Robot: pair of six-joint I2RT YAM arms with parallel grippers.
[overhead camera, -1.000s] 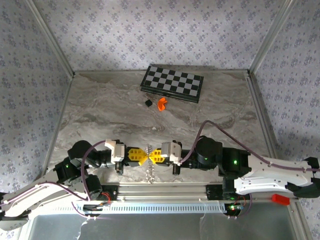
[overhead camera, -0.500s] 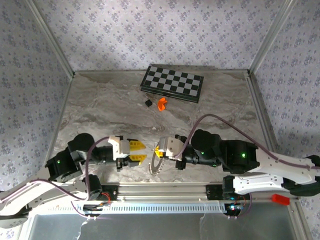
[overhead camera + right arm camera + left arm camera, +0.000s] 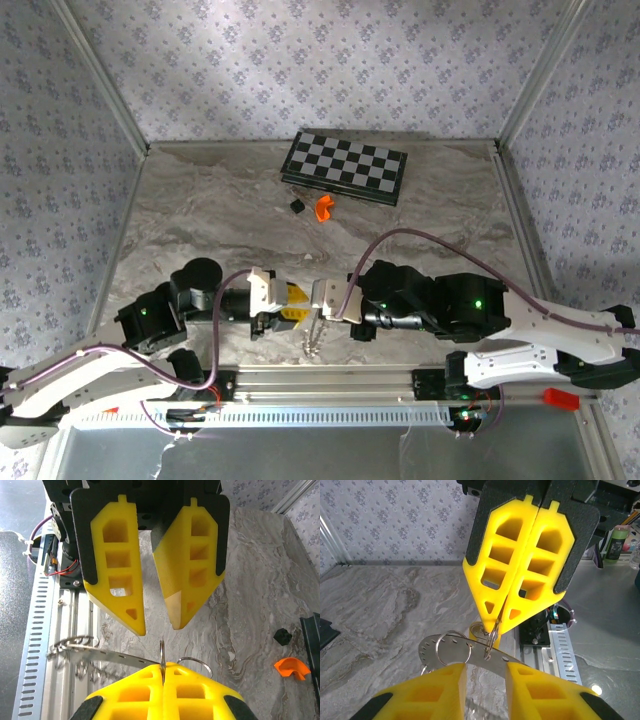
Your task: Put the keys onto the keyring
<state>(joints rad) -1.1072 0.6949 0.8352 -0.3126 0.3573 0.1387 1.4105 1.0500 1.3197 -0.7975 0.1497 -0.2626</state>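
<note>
Marble table (image 3: 200, 200): your right claw (image 3: 495, 622) pinches the keyring (image 3: 427, 649), probably light and slippery; left claw (image 3: 157, 626), spread, should grip its flat part.

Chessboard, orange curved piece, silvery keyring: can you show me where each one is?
chessboard (image 3: 345, 167): top view, middle of its checkered face.
orange curved piece (image 3: 291, 665): right wrist view, top of its curve.
keyring (image 3: 112, 654): right wrist view, on its flat silvery band.
</note>
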